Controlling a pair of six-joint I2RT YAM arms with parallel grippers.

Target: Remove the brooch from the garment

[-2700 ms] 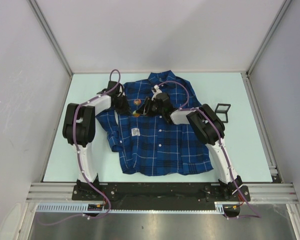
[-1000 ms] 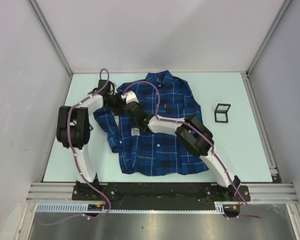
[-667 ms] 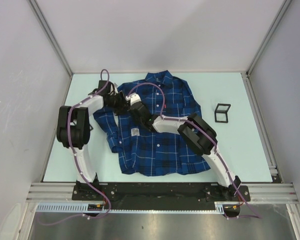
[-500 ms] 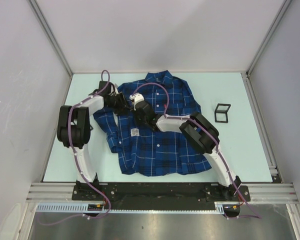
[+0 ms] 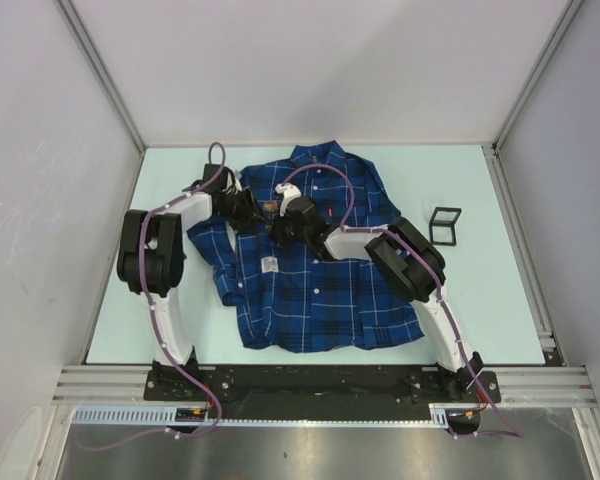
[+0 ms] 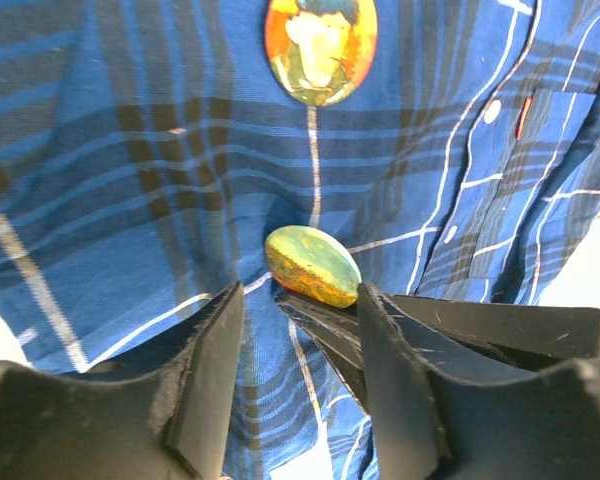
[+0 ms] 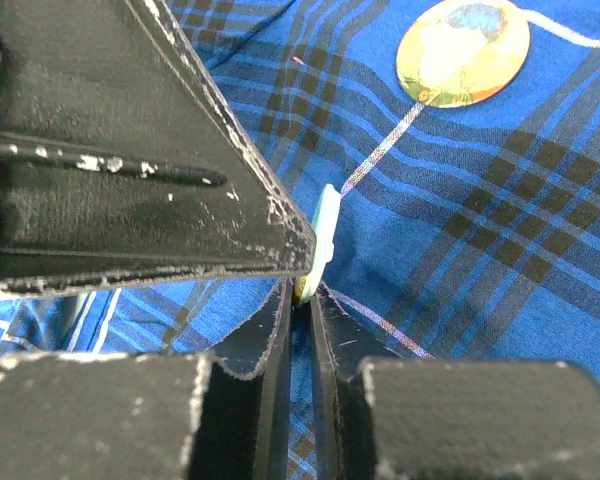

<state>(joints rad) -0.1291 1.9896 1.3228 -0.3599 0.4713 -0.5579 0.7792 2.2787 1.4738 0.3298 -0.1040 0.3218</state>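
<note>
Green-orange brooch (image 6: 313,265) lies centre frame, long axis sideways, just above the spread left fingers (image 6: 205,380); right fingers (image 7: 267,345) pinch its lower edge.

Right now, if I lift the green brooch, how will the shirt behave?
Probably floppy: the shirt lies creased, so cloth would likely tent up with the green brooch. The right tool grips it by the thin edge, so it may slip.

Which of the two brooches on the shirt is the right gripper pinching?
The green-yellow oval brooch, tipped up on edge and clamped in the right gripper. The orange-rimmed portrait brooch lies flat on the shirt, untouched.
</note>
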